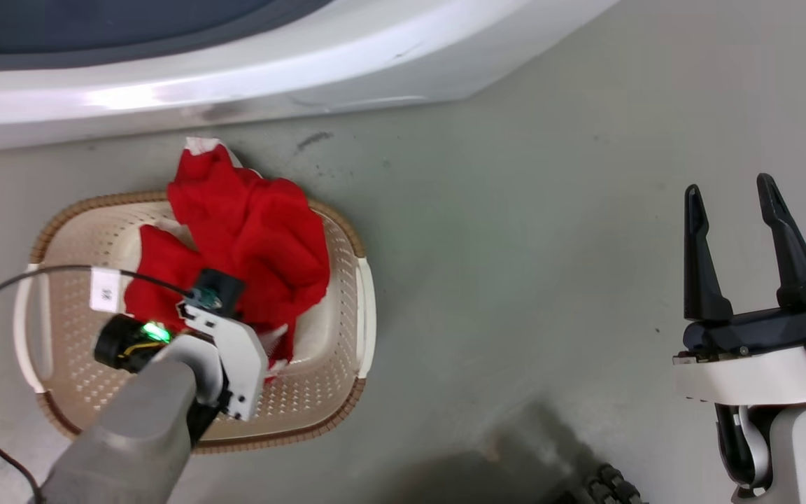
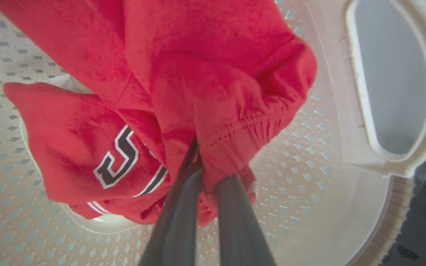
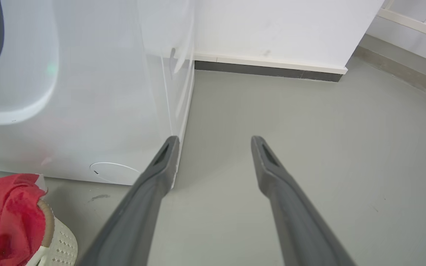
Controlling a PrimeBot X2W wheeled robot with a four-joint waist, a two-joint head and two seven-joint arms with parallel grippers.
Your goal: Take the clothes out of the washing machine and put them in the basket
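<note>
Left pincer (image 2: 207,168) is clamped on the clothes (image 2: 213,66), tips buried in folds; right pincer (image 3: 215,144) is held wide.

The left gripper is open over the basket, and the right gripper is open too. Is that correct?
No: the left wrist view shows the left gripper shut on the clothes, over the basket. The right gripper is open.
</note>
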